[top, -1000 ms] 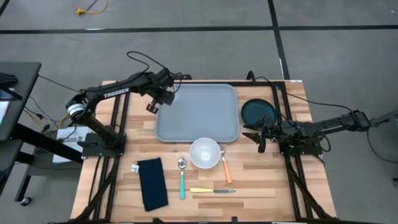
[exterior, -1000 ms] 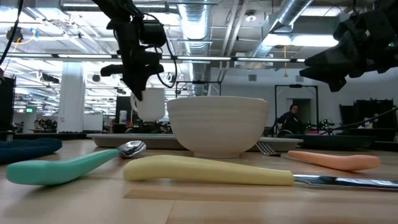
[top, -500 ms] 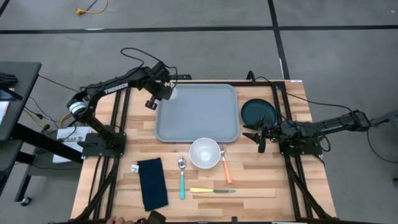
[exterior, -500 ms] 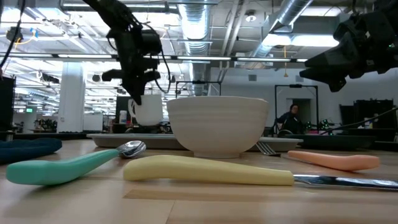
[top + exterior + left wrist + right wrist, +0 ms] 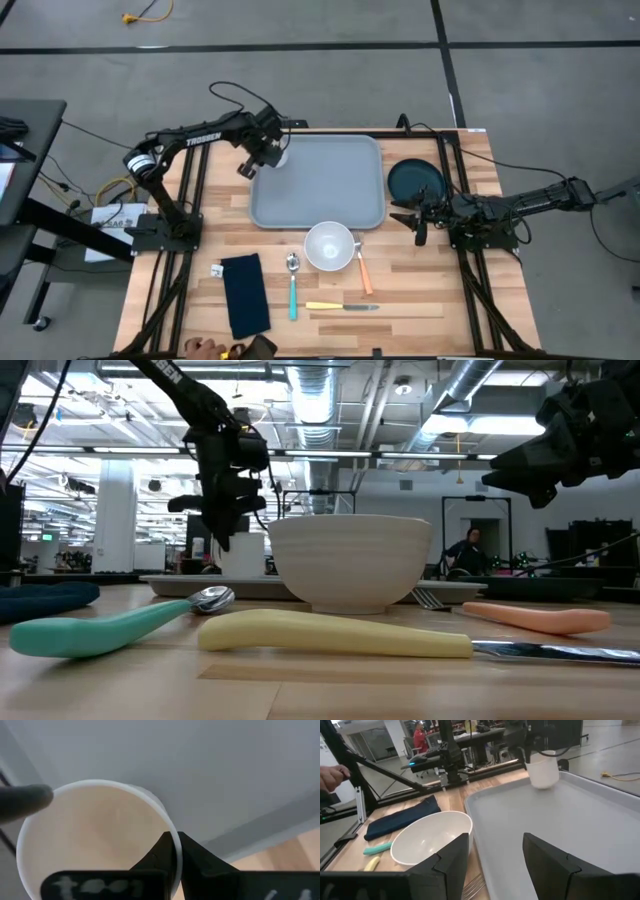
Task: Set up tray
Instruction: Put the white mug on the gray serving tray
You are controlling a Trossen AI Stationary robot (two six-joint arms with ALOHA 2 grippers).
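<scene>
The light grey-blue tray (image 5: 330, 195) lies at the table's far middle. My left gripper (image 5: 175, 851) is shut on a white cup (image 5: 276, 155) over the tray's far left corner. The cup (image 5: 243, 552) stands upright with its base at the tray's surface; whether it rests there I cannot tell. My right gripper (image 5: 495, 862) waits open at the table's right, beside a dark round plate (image 5: 415, 180). A white bowl (image 5: 330, 245) sits on the wood in front of the tray. My left gripper pinches the cup's rim (image 5: 173, 840) between its two fingers, one finger (image 5: 160, 857) inside the cup and one (image 5: 197, 862) outside its wall. The fingers come from above, pointing steeply down. The cup hangs upright below them.
In front of the bowl lie a teal spoon (image 5: 292, 288), an orange fork (image 5: 364, 272) and a yellow knife (image 5: 338, 306). A dark navy napkin (image 5: 245, 293) lies at the near left. A person's hand (image 5: 205, 348) shows at the table's near edge.
My left gripper has gone down toward the tray's far left corner, still shut on the cup. The cup has stayed upright and now stands lower, at the level of the tray.
</scene>
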